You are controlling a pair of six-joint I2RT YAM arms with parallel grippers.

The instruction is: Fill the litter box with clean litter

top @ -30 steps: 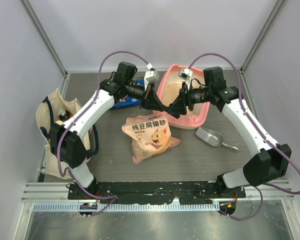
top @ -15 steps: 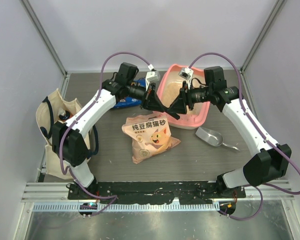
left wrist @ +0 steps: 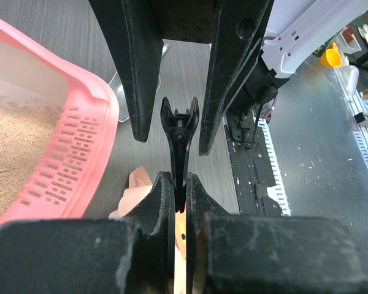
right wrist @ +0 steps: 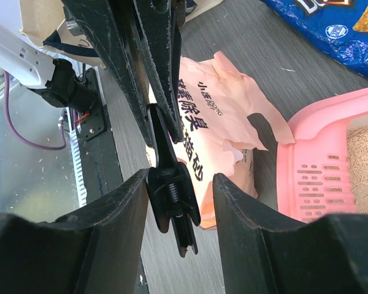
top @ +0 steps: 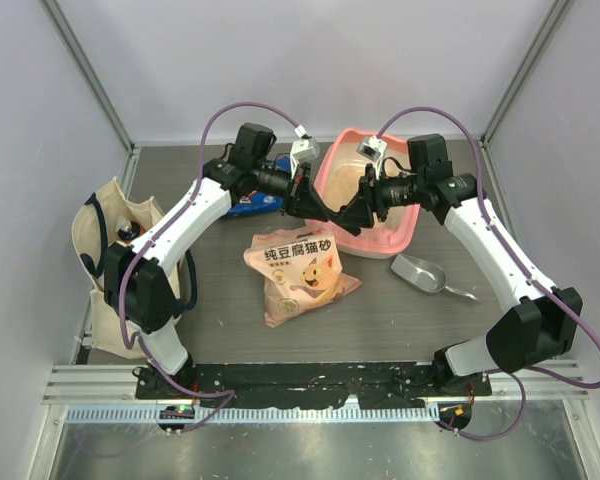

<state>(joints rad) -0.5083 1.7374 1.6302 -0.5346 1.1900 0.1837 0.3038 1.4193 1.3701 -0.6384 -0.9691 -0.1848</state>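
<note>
Grey wood-grain table [top: 410, 320] — pale walls [top: 280, 60] behind, aluminium corner posts [top: 90, 75]

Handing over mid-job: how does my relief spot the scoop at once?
Find the large pink plastic litter box at the back of the grey table. Just in front of its near right corner lies a small metal scoop, handle pointing right. It alone is shiny silver; the neighbouring pinkish-beige litter bag is printed with a cat.
</note>
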